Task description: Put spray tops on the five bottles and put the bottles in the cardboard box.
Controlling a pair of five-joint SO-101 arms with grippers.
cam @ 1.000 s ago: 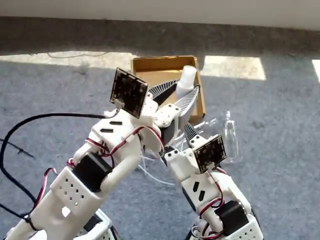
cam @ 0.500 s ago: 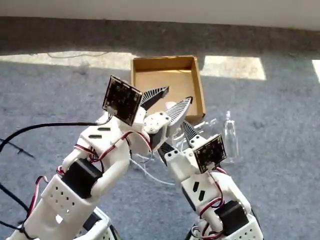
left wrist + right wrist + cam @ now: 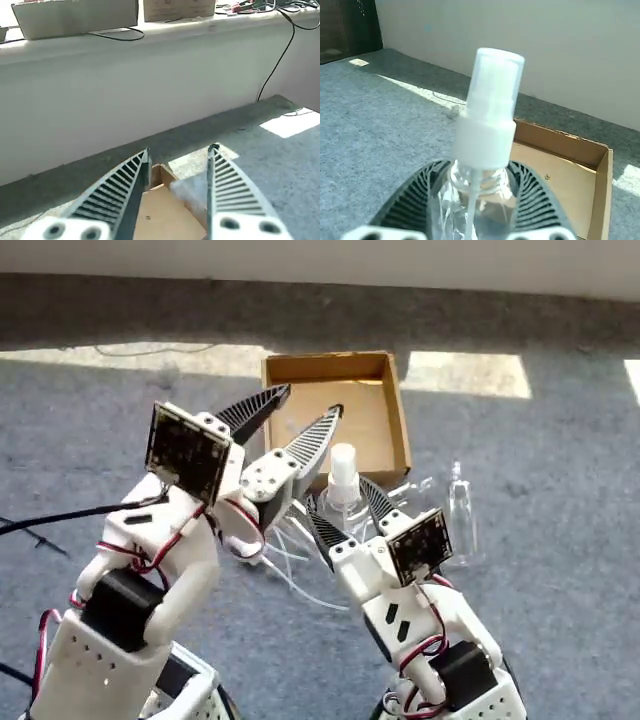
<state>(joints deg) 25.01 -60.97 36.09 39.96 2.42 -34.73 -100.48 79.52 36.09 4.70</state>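
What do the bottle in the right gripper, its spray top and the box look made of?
Bottle: clear and glossy, probably plastic, possibly glass; its wall is see-through.
Spray top: white, faintly translucent plastic, smooth.
Cardboard box: plain brown cardboard, matte.

White plastic arms [image 3: 150, 570], black servos [image 3: 118, 608], red wires [image 3: 420, 648], dark ribbed tool fingers [image 3: 312, 440].
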